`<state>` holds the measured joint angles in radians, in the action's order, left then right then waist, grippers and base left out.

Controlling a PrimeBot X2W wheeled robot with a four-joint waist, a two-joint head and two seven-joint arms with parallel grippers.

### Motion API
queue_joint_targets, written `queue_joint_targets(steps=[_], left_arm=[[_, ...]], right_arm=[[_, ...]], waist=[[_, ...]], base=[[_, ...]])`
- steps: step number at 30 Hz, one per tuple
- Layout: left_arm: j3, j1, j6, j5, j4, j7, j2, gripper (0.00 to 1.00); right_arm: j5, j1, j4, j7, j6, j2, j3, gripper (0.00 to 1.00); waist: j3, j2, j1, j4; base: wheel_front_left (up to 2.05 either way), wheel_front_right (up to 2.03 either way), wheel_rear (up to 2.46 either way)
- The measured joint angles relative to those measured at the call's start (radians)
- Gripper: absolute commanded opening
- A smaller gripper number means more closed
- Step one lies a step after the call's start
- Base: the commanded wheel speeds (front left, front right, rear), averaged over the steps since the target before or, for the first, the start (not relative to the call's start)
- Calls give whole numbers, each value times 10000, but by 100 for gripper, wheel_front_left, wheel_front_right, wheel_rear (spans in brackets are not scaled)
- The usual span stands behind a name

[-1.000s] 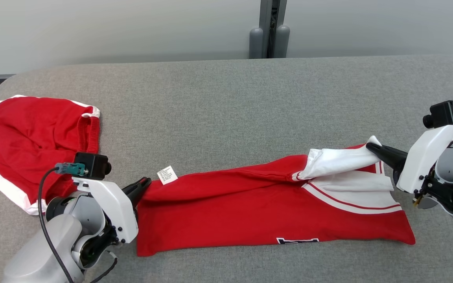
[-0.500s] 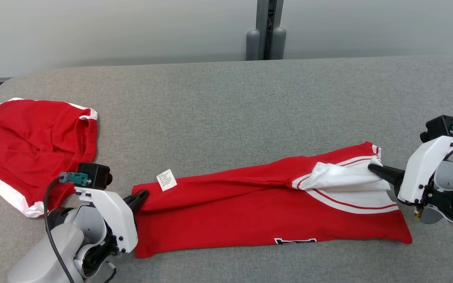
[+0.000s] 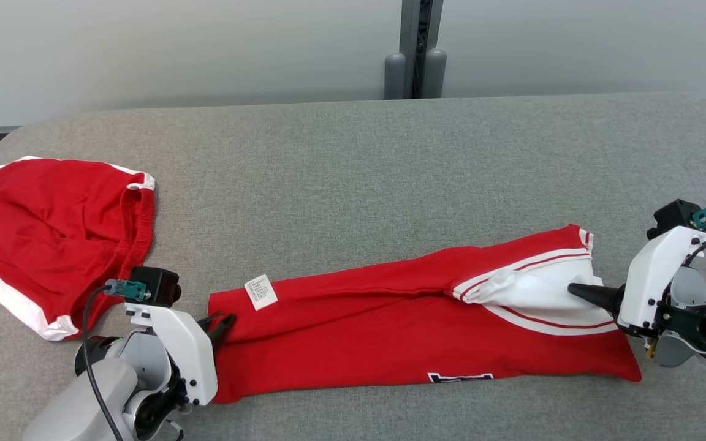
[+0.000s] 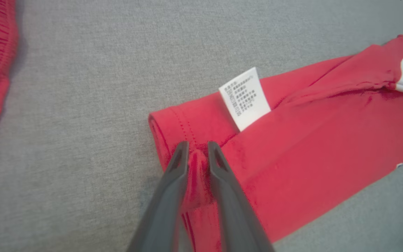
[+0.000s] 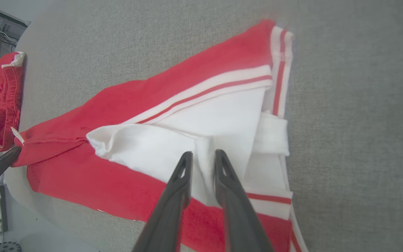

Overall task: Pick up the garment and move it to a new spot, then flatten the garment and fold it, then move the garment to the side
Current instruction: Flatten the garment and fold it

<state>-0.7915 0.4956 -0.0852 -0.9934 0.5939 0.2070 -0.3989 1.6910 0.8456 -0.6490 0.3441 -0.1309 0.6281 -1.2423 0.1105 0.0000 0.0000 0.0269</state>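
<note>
Limp, light red jersey (image 3: pixel 390 324), judged best gripped at edges.
Hem (image 4: pixel 173 122) sits loosely in left gripper (image 4: pixel 197 148), white sleeve (image 5: pixel 173 140) in right gripper (image 5: pixel 203 157).

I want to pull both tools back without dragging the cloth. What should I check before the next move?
1. Left tool free of the garment: not ok, a ridge of red hem sits between its fingers.
2. Right tool free of the garment: not ok, white cloth sits between its fingers.
3. Garment resting on the table: ok.
4. White cloth lying flat: not ok, it is bunched and creased.
5. Care label tucked in: not ok, it sticks out at the folded edge.
6. Red shorts apart from the garment: ok.
</note>
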Motion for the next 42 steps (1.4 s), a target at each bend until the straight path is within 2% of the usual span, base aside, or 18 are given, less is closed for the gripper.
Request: queue_joint_targets(steps=[14,22,24,25,26,27,32,38,42], left_arm=[[-217,-306,86,-29,157,376,-46,100],[-105,-697,449,-54,-550,121,-387,100],[10,-793,648,-27,-1024,-136,-531,100],[10,-793,648,-27,-1024,-136,-531,100],[107,-825,830,19,-1346,-391,-596,100],[107,-825,830,19,-1346,-391,-596,100],[288,-1166,1174,132,-2115,-936,-690,100],[706,-1457,1645,337,-2734,-2184,-665,100],[940,-1771,1829,326,-3028,-2832,-546,100]], right_arm=[[-98,-397,-59,579,0,144,-15,100],[-153,-807,270,550,2,431,4,100],[-299,-820,679,-130,0,579,282,100],[-299,-820,679,-130,0,579,282,100],[-491,-824,936,-725,0,719,453,100],[-491,-824,936,-725,0,719,453,100],[-984,-982,1208,-2044,0,924,736,100],[-1682,-1115,677,-4006,2,982,1087,100],[-1806,-1324,196,-5102,0,652,1352,100]], waist=[[-436,0,0,4],[-739,0,0,-81],[-813,0,0,-86],[-813,0,0,-86],[-840,0,0,-89],[-840,0,0,-89],[-831,0,0,-129],[-695,0,0,-105],[-589,0,0,-93]], base=[[0,0,0],[0,0,0],[0,0,0],[0,0,0],[0,0,0],[0,0,0],[0,0,0],[0,0,0],[0,0,0]])
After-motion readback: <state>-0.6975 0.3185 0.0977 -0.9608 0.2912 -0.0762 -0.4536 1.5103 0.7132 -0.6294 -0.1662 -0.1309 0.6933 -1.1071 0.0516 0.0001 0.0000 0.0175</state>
